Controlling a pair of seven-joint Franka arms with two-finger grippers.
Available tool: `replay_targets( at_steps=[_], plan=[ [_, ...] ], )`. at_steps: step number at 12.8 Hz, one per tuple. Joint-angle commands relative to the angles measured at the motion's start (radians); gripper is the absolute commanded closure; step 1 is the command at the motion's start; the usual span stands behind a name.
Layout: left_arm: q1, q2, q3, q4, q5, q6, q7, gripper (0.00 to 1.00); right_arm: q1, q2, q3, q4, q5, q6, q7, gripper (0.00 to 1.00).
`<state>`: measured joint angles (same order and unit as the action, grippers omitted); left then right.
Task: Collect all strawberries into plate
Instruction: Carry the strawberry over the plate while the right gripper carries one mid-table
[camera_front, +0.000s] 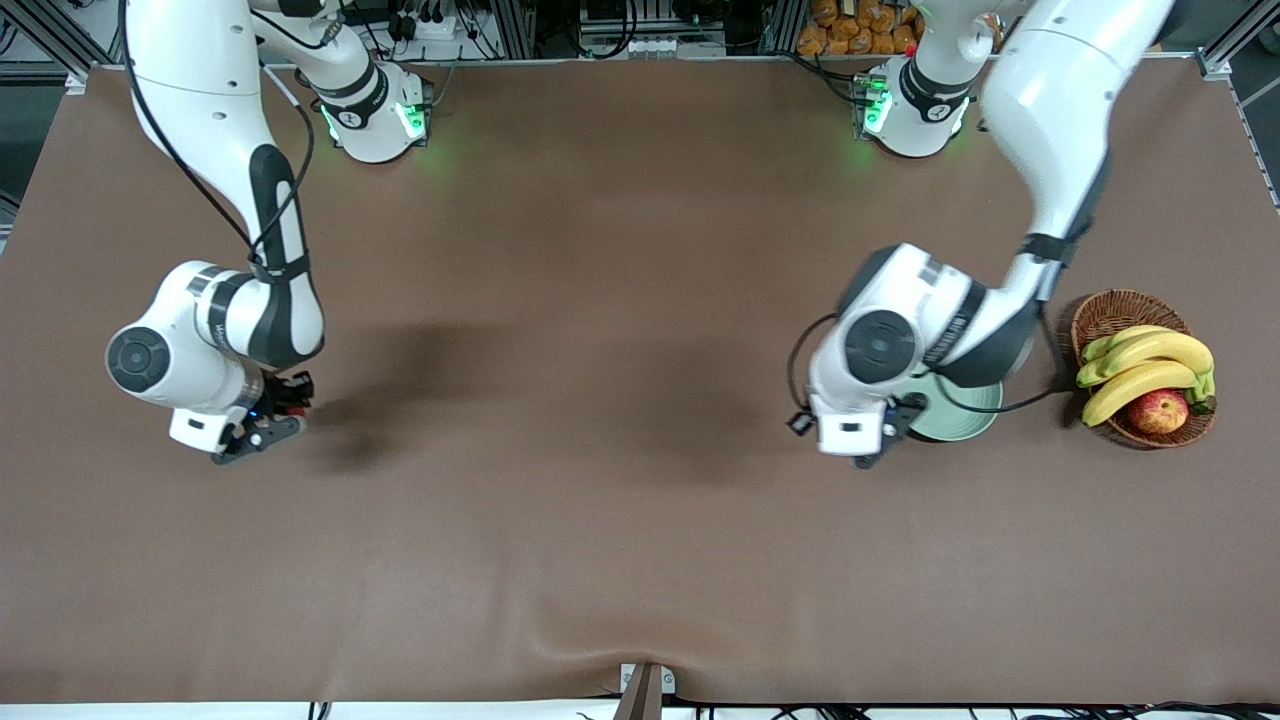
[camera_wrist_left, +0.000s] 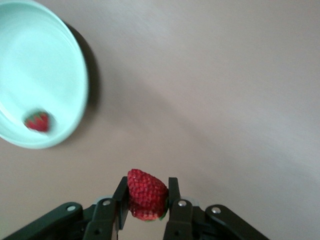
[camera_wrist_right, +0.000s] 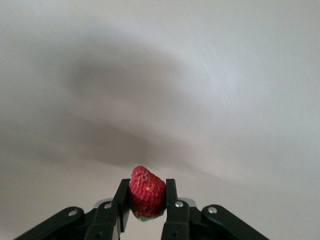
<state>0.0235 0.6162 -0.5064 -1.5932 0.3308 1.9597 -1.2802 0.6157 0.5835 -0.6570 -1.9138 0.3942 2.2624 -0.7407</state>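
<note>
My left gripper is shut on a red strawberry with a green top. It hangs over the brown table just beside the pale mint-green plate. A second strawberry lies in the plate near its rim. In the front view the left arm covers much of the plate, and the left gripper sits at its edge. My right gripper is shut on another strawberry above bare table. In the front view the right gripper is at the right arm's end of the table.
A brown wicker basket with bananas and a red-yellow apple stands beside the plate, toward the left arm's end of the table. The brown table cover has a wrinkle near the front edge.
</note>
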Motion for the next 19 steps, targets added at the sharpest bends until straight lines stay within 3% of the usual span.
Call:
replay_targets(
  at_steps=[1, 5, 7, 9, 15, 19],
  plan=[
    [0.107, -0.096, -0.017, -0.152, -0.012, -0.005, 0.174, 1.0, -0.004, -0.011, 0.081, 0.059, 0.029, -0.003, -0.034, 0.92],
    [0.234, -0.153, -0.017, -0.28, 0.008, 0.025, 0.381, 1.0, -0.002, -0.066, 0.255, 0.1, 0.032, 0.003, -0.057, 0.92],
    [0.257, -0.159, -0.017, -0.347, 0.113, 0.06, 0.427, 1.0, -0.002, -0.06, 0.336, 0.163, 0.032, 0.006, -0.055, 0.92],
    [0.306, -0.177, -0.018, -0.399, 0.146, 0.131, 0.436, 1.0, 0.019, -0.047, 0.399, 0.215, 0.031, 0.014, -0.058, 0.92],
    [0.397, -0.193, -0.018, -0.473, 0.151, 0.235, 0.522, 1.0, 0.268, 0.113, 0.418, 0.337, 0.034, 0.199, -0.04, 0.91],
    [0.409, -0.194, -0.018, -0.49, 0.151, 0.252, 0.522, 1.0, 0.347, 0.193, 0.442, 0.458, 0.028, 0.209, 0.041, 0.91]
  ],
)
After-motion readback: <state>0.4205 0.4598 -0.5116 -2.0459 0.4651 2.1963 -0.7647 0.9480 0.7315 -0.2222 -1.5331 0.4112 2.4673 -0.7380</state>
